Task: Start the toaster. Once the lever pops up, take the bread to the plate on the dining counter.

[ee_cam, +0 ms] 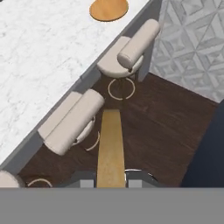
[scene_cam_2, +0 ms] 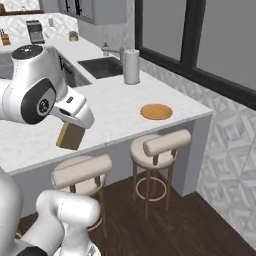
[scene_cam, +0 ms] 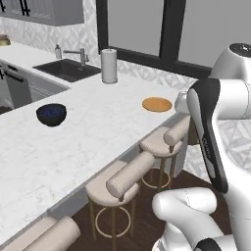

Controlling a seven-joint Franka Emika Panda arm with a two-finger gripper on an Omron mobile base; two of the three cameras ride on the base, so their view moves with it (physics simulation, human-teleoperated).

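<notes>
My gripper [scene_cam_2: 70,126] is shut on the bread [scene_cam_2: 70,136], a golden-brown slice that hangs below the hand. In the hand view the bread [ee_cam: 109,148] shows edge-on between my gripper's [ee_cam: 110,180] dark tips, above the dark floor and the stools, just off the dining counter's [ee_cam: 39,57] edge. The round orange-brown plate [scene_cam_2: 156,111] lies bare near the counter's far corner, to the right of the bread, and also shows as the plate [scene_cam: 157,104] [ee_cam: 109,8] in the other views. The grey toaster [scene_cam_2: 35,31] stands far back on the worktop.
Beige stools [scene_cam_2: 157,145] [scene_cam_2: 80,172] stand under the counter's overhang. A dark blue bowl [scene_cam: 51,113] sits on the dining counter [scene_cam: 98,127], and a paper towel roll [scene_cam_2: 131,66] stands beside the sink [scene_cam_2: 102,66]. A patterned wall [scene_cam_2: 225,150] closes off the right.
</notes>
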